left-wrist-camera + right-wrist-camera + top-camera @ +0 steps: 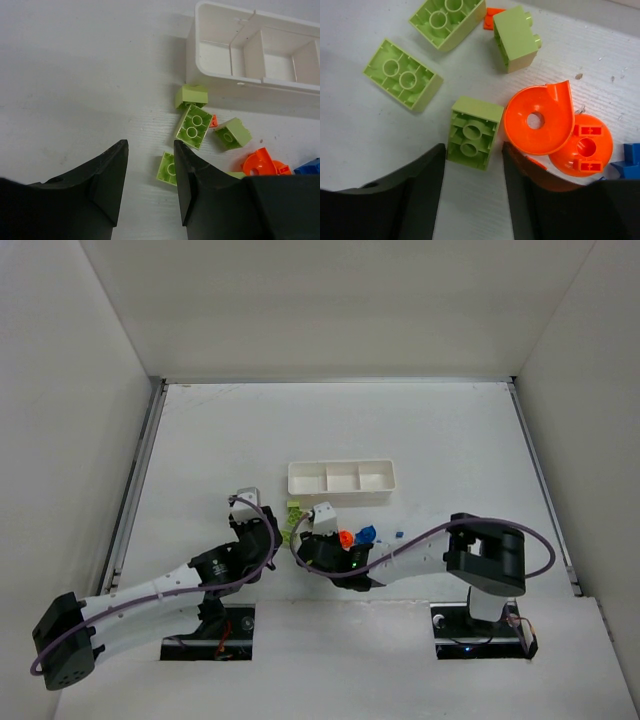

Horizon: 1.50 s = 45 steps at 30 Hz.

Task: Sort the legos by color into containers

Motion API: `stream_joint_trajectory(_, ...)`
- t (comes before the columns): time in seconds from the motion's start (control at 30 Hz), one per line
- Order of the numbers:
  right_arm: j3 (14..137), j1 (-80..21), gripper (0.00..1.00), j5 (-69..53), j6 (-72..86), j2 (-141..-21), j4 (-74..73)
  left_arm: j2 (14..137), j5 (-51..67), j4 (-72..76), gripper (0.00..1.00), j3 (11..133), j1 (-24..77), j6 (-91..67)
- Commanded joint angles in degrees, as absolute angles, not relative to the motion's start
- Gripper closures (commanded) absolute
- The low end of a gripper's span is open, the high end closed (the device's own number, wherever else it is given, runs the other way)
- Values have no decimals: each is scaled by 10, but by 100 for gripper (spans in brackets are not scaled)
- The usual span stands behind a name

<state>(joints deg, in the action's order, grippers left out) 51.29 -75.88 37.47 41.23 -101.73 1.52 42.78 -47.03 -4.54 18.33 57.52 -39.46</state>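
- Nothing looks sorted yet: all three compartments of the tray (340, 497) appear empty.
- The legos (345, 537) lie loose on the table (450, 440) just near of the tray, with green ones to the left and orange pieces (537, 120) and a blue piece (631, 159) to the right.
- The right gripper (472, 157) is spread fairly wide and holds nothing. A green brick (470, 131) has its near end between the fingertips; I cannot tell whether they touch it.
- The left gripper (150, 170) is also spread and empty, with another green one just beside its right finger.

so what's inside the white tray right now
Nothing that shows: from above, all three compartments of the tray have bare white floors. The left wrist view agrees, though its near wall hides a strip of floor there. The legos lie outside.
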Motion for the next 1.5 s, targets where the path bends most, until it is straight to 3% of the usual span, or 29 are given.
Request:
stream_joint_trajectory(0.0,521,-745,57,404,404,-1008,59,429,-479,-40,61,182,573,-404)
stream_joint_trajectory(0.13,502,-743,71,397,404,-980,83,446,-478,-34,57,183,573,-403)
stream_joint_trajectory(0.3,487,-759,71,401,394,-913,84,459,-477,-34,46,185,569,-405)
stream_joint_trajectory(0.5,511,-712,71,365,339,-863,89,449,-464,-34,42,184,571,-405)
stream_joint_trajectory(0.6,566,-623,71,294,316,-900,95,464,-424,-20,43,180,573,-402)
stream_joint_trajectory(0.87,644,-562,70,240,298,-970,111,532,-404,-2,42,190,602,-398)
stream_joint_trajectory(1.1,664,-558,62,242,304,-1006,105,560,-380,15,40,188,609,-396)
stream_joint_trajectory(1.27,658,-557,40,248,305,-998,106,588,-369,29,40,193,613,-389)
stream_joint_trajectory(1.47,593,-559,39,282,306,-927,125,616,-370,33,43,200,618,-388)
